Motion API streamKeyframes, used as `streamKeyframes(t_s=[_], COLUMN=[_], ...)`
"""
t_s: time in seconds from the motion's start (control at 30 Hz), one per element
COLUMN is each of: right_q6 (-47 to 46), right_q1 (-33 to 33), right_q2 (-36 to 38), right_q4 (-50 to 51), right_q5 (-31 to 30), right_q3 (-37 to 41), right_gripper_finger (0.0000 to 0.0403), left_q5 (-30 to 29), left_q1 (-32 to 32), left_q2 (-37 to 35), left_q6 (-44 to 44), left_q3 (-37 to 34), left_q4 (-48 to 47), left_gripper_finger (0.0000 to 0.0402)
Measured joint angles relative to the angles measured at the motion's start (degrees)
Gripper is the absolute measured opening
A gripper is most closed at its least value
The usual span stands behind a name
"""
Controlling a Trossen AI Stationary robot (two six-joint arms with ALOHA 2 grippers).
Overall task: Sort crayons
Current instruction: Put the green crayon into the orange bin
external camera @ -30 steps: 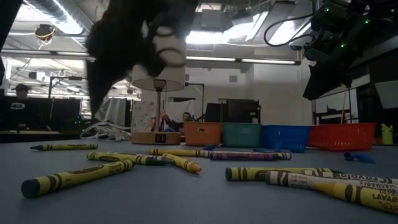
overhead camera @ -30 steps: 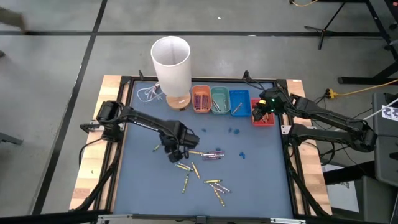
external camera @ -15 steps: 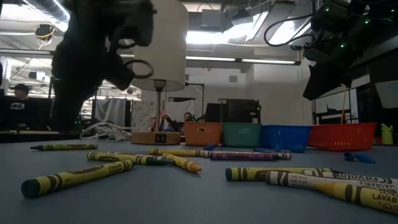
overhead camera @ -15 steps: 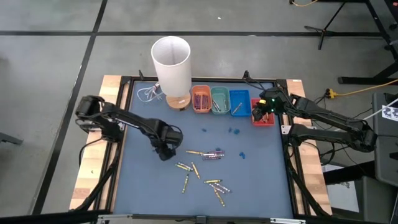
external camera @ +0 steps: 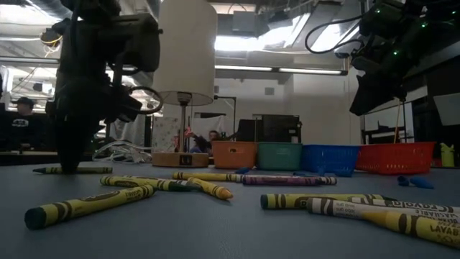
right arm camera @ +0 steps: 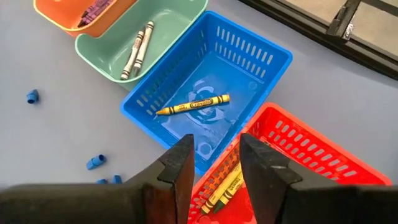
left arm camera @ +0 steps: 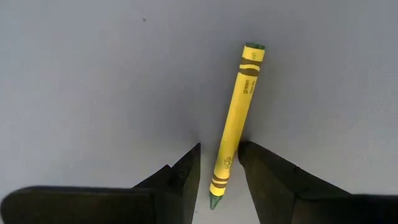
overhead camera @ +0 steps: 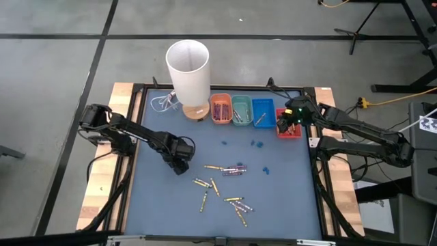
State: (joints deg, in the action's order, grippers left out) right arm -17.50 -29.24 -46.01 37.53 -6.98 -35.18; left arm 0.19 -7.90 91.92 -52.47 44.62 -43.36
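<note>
My left gripper (left arm camera: 219,163) straddles a yellow crayon (left arm camera: 235,122), jaws released, its long axis running straight ahead between them.

My dark left end effector (left arm camera: 219,163) points straight down, fingers parted. My dark right end effector (right arm camera: 212,163) hovers high, fingers parted, holding nothing.
</note>
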Motion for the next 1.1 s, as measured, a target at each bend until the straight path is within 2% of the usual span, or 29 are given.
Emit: streamKeyframes(t_s=[0.13,0.37,0.5,0.77,1.1], right_q6=[0.0,0.0,0.0,0.0,0.0], right_q1=[0.0,0.0,0.0,0.0,0.0], right_q2=[0.0,0.0,0.0,0.0,0.0], right_q4=[0.1,0.0,-0.2,-0.2,-0.2], right_q5=[0.0,0.0,0.5,0.6,0.6], right_q3=[0.0,0.0,0.0,0.0,0.0], right_gripper_finger=[0.0127,0.0127,0.0127,0.0127,0.0127], left_q5=[0.2,0.4,0.3,-0.5,-1.1], left_q1=[0.0,0.0,0.0,0.0,0.0], left_q2=[0.0,0.1,0.0,0.4,0.6], left_q6=[0.3,0.0,0.0,0.0,0.8], left_q3=[0.0,0.0,-0.1,1.9,3.2], left_q4=[0.4,1.1,2.1,2.1,12.5], left_gripper_finger=[0.0101,0.0032,0.0008,0.0009,0.0008])
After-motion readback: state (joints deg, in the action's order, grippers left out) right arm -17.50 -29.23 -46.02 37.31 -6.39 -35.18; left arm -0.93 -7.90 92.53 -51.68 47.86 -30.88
